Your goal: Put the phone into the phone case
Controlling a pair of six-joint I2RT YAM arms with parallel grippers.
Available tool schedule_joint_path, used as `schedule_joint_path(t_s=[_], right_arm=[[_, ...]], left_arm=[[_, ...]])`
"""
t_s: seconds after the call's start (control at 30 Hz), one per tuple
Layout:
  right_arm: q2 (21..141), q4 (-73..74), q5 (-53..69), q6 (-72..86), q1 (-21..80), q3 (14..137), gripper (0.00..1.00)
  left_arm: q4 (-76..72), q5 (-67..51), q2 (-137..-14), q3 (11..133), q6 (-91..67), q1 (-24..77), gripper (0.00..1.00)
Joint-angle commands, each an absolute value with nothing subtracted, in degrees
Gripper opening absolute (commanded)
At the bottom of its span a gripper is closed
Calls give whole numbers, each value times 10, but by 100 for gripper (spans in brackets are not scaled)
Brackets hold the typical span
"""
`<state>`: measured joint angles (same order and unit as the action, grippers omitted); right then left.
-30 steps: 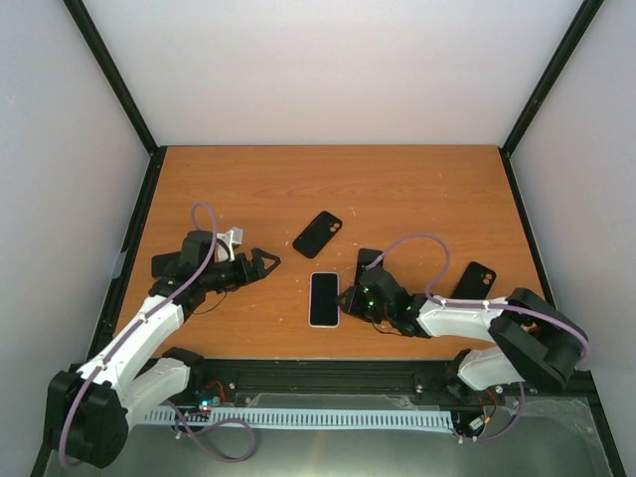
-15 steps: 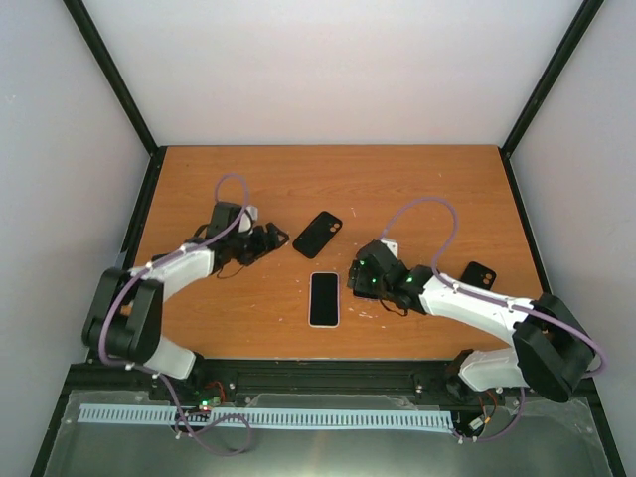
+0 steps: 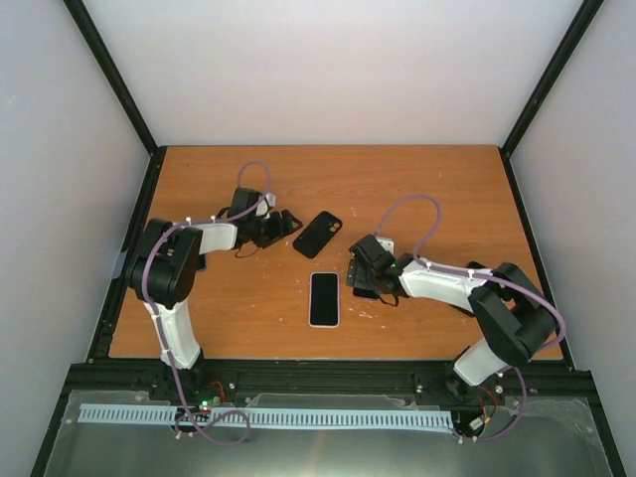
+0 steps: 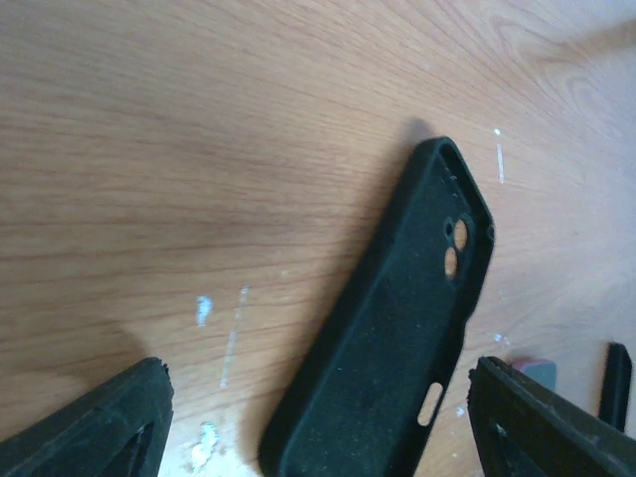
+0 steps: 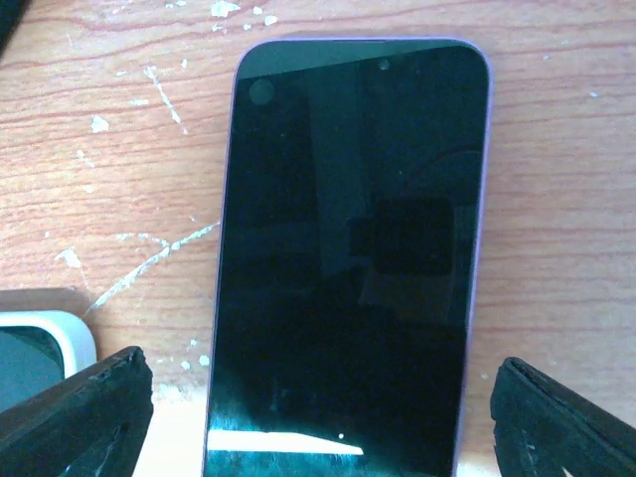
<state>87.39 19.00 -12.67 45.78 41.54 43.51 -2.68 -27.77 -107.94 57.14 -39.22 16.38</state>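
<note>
Black case [image 4: 397, 338] lies hollow side up on the wooden tabletop [image 3: 447, 189], a little beyond centre. Left gripper [image 3: 285, 223] sits low just beside it, jaws wide. The wrist view shows one finger on either side of the case and nothing held.

Dark-screened phone [image 5: 348, 248] with a purplish rim lies flat and face up, right of centre. Right gripper [image 3: 359, 276] is over it, jaws wide and straddling it, not closed on it. A white-edged phone [image 3: 324, 298] lies just beside it, nearer the arms, untouched.

Step, as I read it: both arms are lining up to pick up, with phone and case apart and nothing inserted. The next move calls for the right jaws to close across the phone's long edges while the left steadies or lifts the case.

Against a second back: the left arm was folded short of the case and has reached out to it. The right gripper sat by the white-edged phone and has shifted onto the dark one.
</note>
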Motion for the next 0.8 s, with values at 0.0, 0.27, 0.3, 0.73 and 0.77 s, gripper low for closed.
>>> schedule_joint_path(t_s=[0.0,0.27,0.3,0.73,0.77], right_arm=[[906,195,-153,451,410,469,92],[939,185,-162,437,410,478,90],[944,185,-159,433,410,480,90],[942,180,-162,430,410,438,76],[938,178,-162,431,410,433,74]], left_arm=[[-67,-332,-1105,590,-388,165,81],[-74,-367,-1124,584,-400,191,78],[-77,-370,-1124,583,-402,193,78],[-123,-418,-1121,548,-464,245,76],[-126,-418,-1117,544,-466,247,77]])
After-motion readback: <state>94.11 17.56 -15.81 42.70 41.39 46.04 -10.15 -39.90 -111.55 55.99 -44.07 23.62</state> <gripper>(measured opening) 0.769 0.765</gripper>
